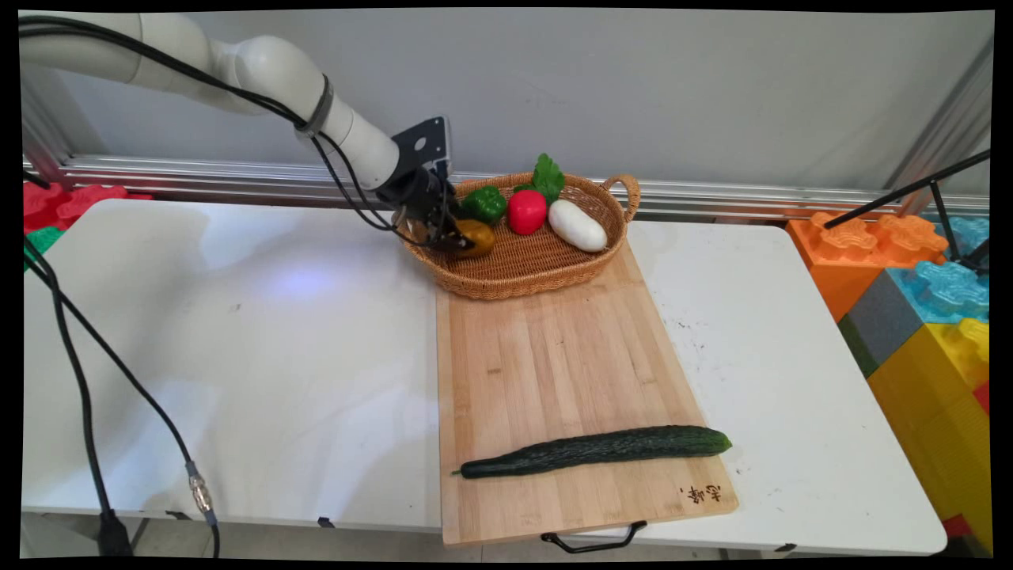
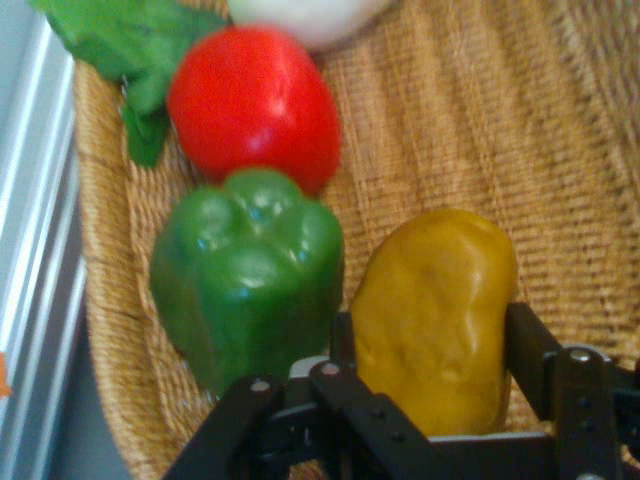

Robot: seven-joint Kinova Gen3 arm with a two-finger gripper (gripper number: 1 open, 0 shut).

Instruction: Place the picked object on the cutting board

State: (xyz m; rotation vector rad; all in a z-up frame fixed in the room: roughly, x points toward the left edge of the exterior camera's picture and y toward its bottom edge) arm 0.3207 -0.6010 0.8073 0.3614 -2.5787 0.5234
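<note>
My gripper (image 1: pixel 457 237) reaches down into the left end of a woven basket (image 1: pixel 514 279). It is shut on a yellow-brown potato (image 1: pixel 478 236). In the hand view the potato (image 2: pixel 435 310) sits between the two black fingers (image 2: pixel 528 350), which press on its sides. A green bell pepper (image 2: pixel 250 290) lies right beside it, touching or nearly touching the left finger. Past it are a red tomato (image 2: pixel 255 105), a green leaf (image 2: pixel 130 50) and a white vegetable (image 2: pixel 300 15). The potato still looks low in the basket (image 2: pixel 480 130).
The basket stands on the far end of a wooden cutting board (image 1: pixel 570 356). A long dark cucumber (image 1: pixel 593 451) lies across the board's near end. Coloured foam blocks (image 1: pixel 918 317) stand at the right of the table, and black cables (image 1: pixel 79 372) hang at the left.
</note>
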